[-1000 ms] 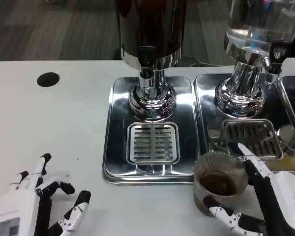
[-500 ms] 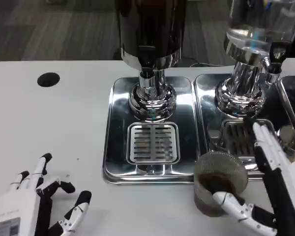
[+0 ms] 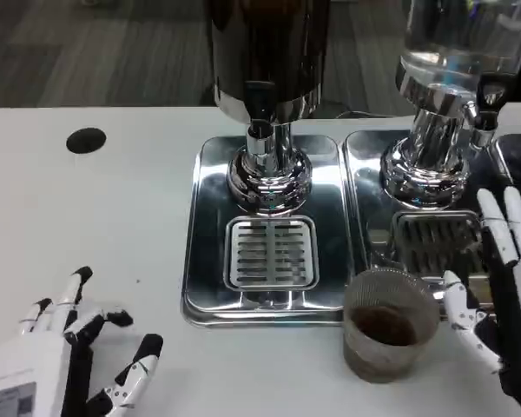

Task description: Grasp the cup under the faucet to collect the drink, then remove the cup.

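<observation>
Head view showed the cup (image 3: 388, 323) standing upright on the white table (image 3: 87, 226), just in front of the near edge of the two steel trays, about where the left tray (image 3: 207, 252) and the right tray (image 3: 365, 200) met. It was ribbed and clear, with dark drink in its lower part. It stood free, out from under both faucets. The right hand (image 3: 497, 287) was just beside the cup on its right, fingers spread and pointing up over the right tray's grille (image 3: 434, 239), thumb reaching toward the cup's rim with a narrow gap between them; it held nothing. The left hand (image 3: 65, 352) rested low at the near left corner of the table, fingers apart and empty, well apart from the cup. Between that hand and the left tray lay a narrow stretch of bare table. A dark round hole (image 3: 86, 140) sat in the table near the far left. The dark dispenser (image 3: 265, 95) rose from the left tray, its faucet above the slotted grille (image 3: 270, 253). The clear dispenser (image 3: 451, 78) stood on the right tray, close behind the right hand's fingertips. The table's far edge ran just behind the dispensers.
</observation>
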{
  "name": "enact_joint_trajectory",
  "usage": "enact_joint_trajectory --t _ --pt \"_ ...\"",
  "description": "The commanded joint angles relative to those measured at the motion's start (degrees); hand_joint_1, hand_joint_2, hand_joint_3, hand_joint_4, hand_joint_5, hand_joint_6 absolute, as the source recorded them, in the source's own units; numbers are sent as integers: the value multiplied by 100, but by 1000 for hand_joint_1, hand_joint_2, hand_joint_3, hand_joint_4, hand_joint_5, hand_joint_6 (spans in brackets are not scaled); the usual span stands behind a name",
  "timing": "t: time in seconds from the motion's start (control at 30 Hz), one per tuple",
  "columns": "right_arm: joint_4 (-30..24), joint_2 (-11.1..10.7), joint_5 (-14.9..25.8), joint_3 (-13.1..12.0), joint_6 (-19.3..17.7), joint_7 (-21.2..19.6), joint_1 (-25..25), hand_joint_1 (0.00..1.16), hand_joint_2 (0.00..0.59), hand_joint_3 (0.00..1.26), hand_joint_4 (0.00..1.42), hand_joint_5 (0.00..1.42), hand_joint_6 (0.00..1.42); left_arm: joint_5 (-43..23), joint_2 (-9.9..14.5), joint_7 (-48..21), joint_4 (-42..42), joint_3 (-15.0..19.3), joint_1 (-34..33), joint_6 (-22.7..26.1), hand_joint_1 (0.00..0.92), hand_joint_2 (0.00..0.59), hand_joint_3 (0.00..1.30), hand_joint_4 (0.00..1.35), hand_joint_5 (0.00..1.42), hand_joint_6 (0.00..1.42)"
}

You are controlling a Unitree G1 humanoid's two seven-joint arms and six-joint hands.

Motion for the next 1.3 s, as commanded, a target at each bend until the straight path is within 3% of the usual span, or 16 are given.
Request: enact_joint_trajectory --t 0.03,0.13,0.27,0.47,0.7,0.9,1.3 --pt "671 -151 -216 88 241 -272 -344 0 513 65 0 0 0 153 31 55 -99 15 -62 45 0 173 299 1 140 124" --pt "1043 -220 -284 181 413 -335 -529 0 517 65 0 0 0 233 25 65 -135 -4 -75 101 0 137 182 0 105 93" --pt "1408 -263 -274 252 702 -472 -693 0 551 65 0 0 0 416 15 154 -201 3 -41 180 0 145 90 0 70 66" --pt "1745 -375 33 205 751 -618 -792 0 561 65 0 0 0 451 20 110 -159 4 -46 238 0 153 86 0 65 51" --pt "2160 -501 415 273 480 -1073 -769 0 567 61 0 0 0 697 -45 81 -258 -144 -5 477 0 169 86 0 64 46" --pt "2463 -570 524 384 375 -1255 -844 0 575 57 0 0 0 728 -52 101 -259 -160 55 538 0 174 86 0 64 45" --pt "2566 -631 625 578 366 -1436 -860 0 585 46 0 0 0 672 -17 40 -192 -210 26 570 0 179 94 0 64 44"
